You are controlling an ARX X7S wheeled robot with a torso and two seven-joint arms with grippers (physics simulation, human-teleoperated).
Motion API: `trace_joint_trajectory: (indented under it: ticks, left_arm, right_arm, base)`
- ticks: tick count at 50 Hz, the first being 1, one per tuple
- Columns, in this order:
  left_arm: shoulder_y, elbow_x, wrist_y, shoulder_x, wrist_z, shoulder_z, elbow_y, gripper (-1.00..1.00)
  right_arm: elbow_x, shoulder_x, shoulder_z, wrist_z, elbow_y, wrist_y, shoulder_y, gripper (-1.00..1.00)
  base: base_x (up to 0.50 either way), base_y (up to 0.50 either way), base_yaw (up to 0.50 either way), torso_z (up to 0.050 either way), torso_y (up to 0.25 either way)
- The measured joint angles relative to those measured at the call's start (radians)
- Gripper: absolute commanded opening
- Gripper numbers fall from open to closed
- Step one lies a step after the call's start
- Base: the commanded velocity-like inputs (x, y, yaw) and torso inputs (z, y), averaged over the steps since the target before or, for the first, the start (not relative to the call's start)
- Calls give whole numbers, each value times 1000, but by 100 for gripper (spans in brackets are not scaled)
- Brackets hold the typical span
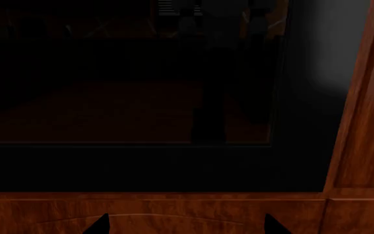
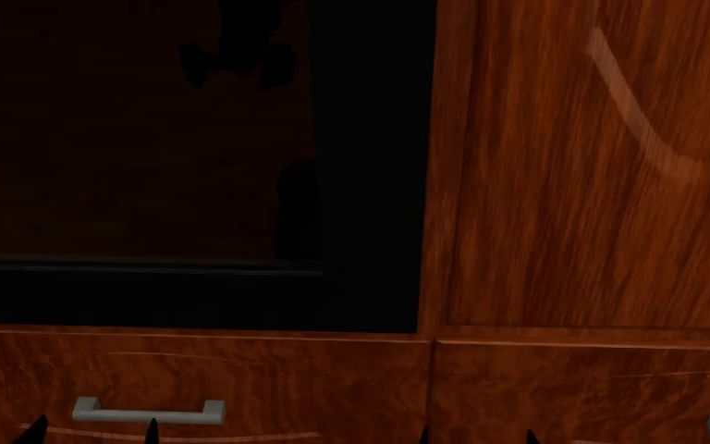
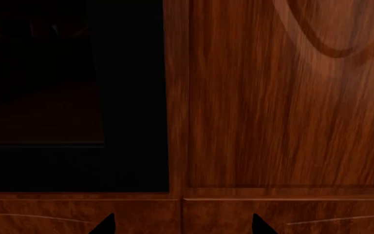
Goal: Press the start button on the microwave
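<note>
Microwave (image 2: 182,185) ahead, both pincers apart from it

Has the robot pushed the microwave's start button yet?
Not yet. Done: the robot faces the microwave. In hand: the left claw and right claw are both open, with only their tips showing low by the wood drawers, touching nothing. Left: reaching the black control strip and pressing start.

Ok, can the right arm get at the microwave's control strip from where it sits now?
Probably yes. Nothing stands between the right gripper and the microwave; its black control strip faces the wrist camera unobstructed. No button is distinguishable on it, though.
</note>
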Motion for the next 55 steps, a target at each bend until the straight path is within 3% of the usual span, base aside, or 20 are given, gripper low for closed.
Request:
trace_joint_trajectory:
  ticks: [25, 35, 46, 55]
  left_arm:
    - [13, -39, -55, -56, -61, 62, 63, 100]
    - [-7, -64, -249, -83, -80, 72, 256, 100]
    - [-137, -125, -535, -118, -91, 44, 450, 100]
    - [-213, -150, -650, -137, -99, 38, 515, 100]
  right_arm:
    - [58, 49, -51, 56, -26, 2, -12, 100]
    - [91, 75, -73, 72, -211, 123, -7, 100]
    - [130, 125, -77, 96, -453, 423, 108, 100]
    - [178, 139, -62, 92, -552, 537, 166, 100]
  base:
    - [0, 0, 0, 0, 0]
    - [0, 0, 0, 0, 0]
    - [0, 0, 0, 0, 0]
    - [0, 0, 0, 0, 0]
